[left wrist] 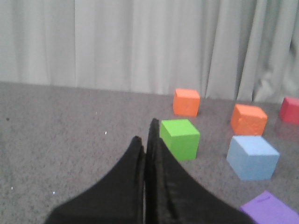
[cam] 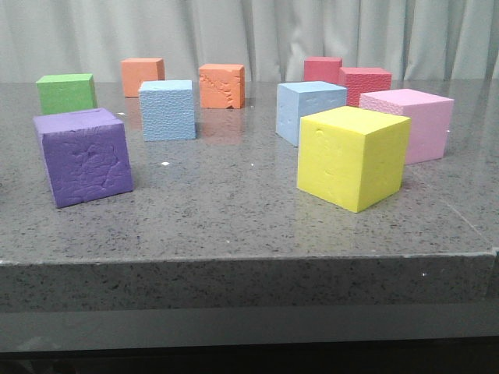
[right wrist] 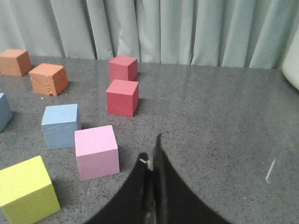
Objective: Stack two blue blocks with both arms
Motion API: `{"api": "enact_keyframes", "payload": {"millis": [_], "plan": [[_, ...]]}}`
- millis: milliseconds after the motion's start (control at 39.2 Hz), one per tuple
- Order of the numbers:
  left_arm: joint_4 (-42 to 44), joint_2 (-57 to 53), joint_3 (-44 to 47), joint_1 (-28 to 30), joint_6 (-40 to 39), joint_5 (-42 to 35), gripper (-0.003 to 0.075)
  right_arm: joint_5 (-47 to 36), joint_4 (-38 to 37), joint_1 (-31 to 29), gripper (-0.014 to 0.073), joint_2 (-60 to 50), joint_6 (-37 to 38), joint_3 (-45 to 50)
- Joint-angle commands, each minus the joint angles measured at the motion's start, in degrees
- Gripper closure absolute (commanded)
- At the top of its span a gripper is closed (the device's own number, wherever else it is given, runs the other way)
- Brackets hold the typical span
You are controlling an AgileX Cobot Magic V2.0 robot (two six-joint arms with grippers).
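Two light blue blocks stand apart on the grey table. The pebbled one [cam: 168, 110] is left of centre; the smoother one [cam: 309, 110] sits right of centre, behind the yellow cube [cam: 352, 157]. The left wrist view shows the pebbled blue block [left wrist: 252, 157] to the right of the green cube [left wrist: 180, 139]; my left gripper [left wrist: 145, 135] is shut, empty, well short of it. In the right wrist view the smoother blue block [right wrist: 60, 125] lies past the pink cube [right wrist: 96, 151]; my right gripper [right wrist: 152, 151] is shut and empty. Neither gripper shows in the front view.
A purple cube [cam: 83, 156] stands front left, a green cube [cam: 67, 93] behind it. Two orange cubes [cam: 221, 85] and two red cubes [cam: 364, 83] line the back. A pink cube [cam: 409, 123] sits right. The table's front edge [cam: 249, 257] is near.
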Motion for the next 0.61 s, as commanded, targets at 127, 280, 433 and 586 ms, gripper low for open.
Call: {"api": "enact_keyframes", "payload": {"millis": [127, 280, 433, 586], "plan": [[0.1, 11.0, -8.2, 0.3, -0.2, 1.9, 0.0741, -3.1, -0.5, -0.3, 0.0662, 5.6, -0.9, -3.8], [0.1, 13.0, -8.4, 0.3, -0.2, -1.1, 0.0741, -3.1, -0.5, -0.3, 0.0662, 5.6, -0.9, -3.8], [0.1, 13.1, -8.4, 0.3, -0.2, -2.2, 0.0741, -3.1, -0.5, -0.3, 0.0662, 5.6, -0.9, -3.8], [0.1, 13.1, -8.4, 0.3, -0.2, -3.2, 0.0741, -3.2, -0.5, -0.3, 0.0662, 5.6, -0.9, -3.8]]}}
